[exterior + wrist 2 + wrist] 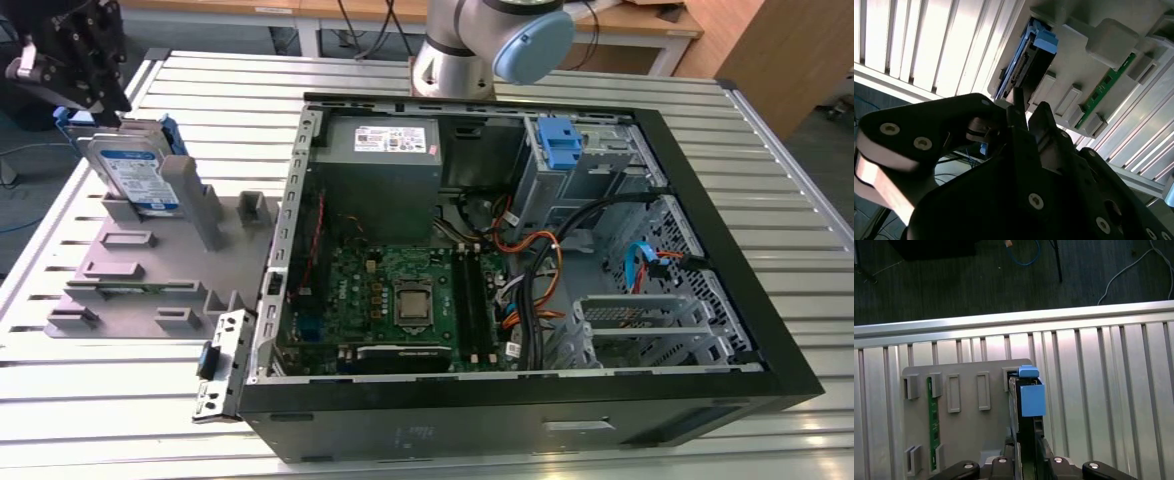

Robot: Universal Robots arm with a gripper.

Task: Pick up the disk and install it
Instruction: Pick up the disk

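- A slatted metal bench (801, 200) carries the whole job, with an open computer case (467, 435) lying on its side across the middle, boards and cables bared
- The grey robot arm (487, 40) stands at the back of the bench in the exterior view, behind the case
- At the exterior view's left, beside the case, a grey parts tray (120, 270) sits on the bench
- The disk (138, 170) stands on edge in a slot at the far end of that tray, well apart from the case's drive bays; it is silver, with a white-and-blue label and a blue plastic frame
- By its look the disk is stiff and fairly heavy for its size, smooth on its metal faces and easily harmed by a knock; the safest hold is likely a pinch across the two flat faces near the upper edge, or on the blue frame, clear of the connector pins
- In the second wrist view the black fingers (1046, 122) are parted by a narrow gap and hold nothing, poised just off the disk's (1026, 60) upper end, where a row of connector pins shows
- A green memory stick (932, 420) lies slotted along one side of the tray, away from the disk
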